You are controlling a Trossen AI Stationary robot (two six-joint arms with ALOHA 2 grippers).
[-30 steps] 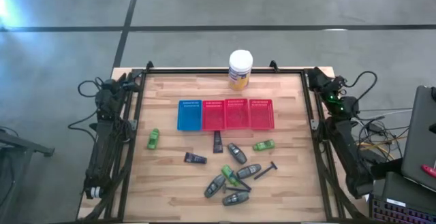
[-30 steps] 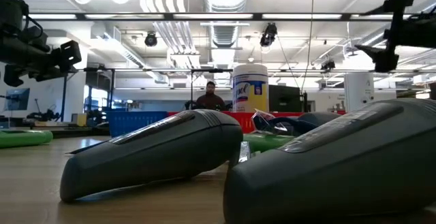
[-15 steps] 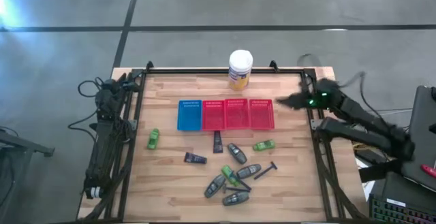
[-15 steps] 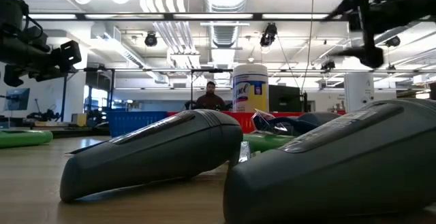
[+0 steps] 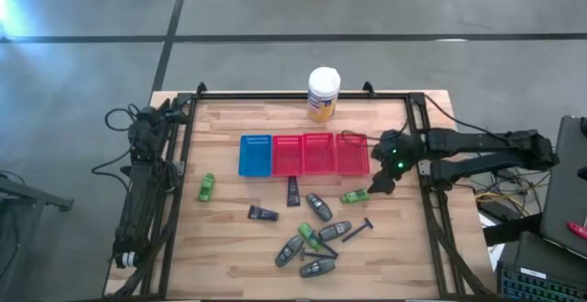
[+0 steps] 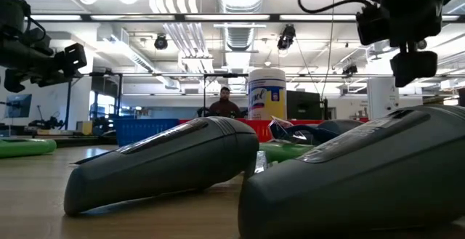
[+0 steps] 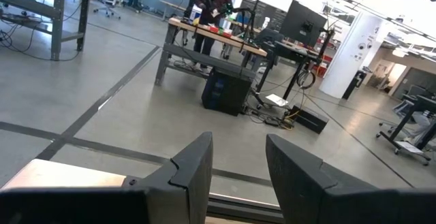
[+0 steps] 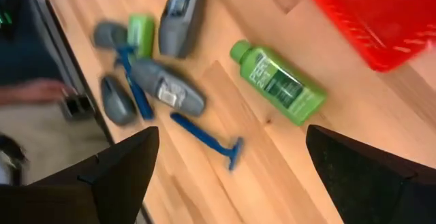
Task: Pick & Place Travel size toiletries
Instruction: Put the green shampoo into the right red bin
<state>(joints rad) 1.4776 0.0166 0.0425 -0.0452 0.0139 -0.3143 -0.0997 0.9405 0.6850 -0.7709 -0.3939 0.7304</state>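
Note:
The travel size toiletries lie loose on the wooden table. One green bottle lies flat just in front of the red baskets, another at the left. Grey tubes, dark tubes and a thin stick lie near the front. My right gripper hangs open above the table, slanting down, right beside the right-hand green bottle. My left gripper rests open at the table's far left corner, pointing level past the far edge.
A blue basket stands left of the red baskets in one row. A white-lidded yellow canister stands at the far edge. A black frame rail runs along the right side. Bare wood lies at the near left.
My right arm has swung from its rest along the table's right edge toward the middle, and its gripper has tipped from level to slanting down, ending beside the right-hand green bottle. It has stayed open. The toiletries lie where they were.

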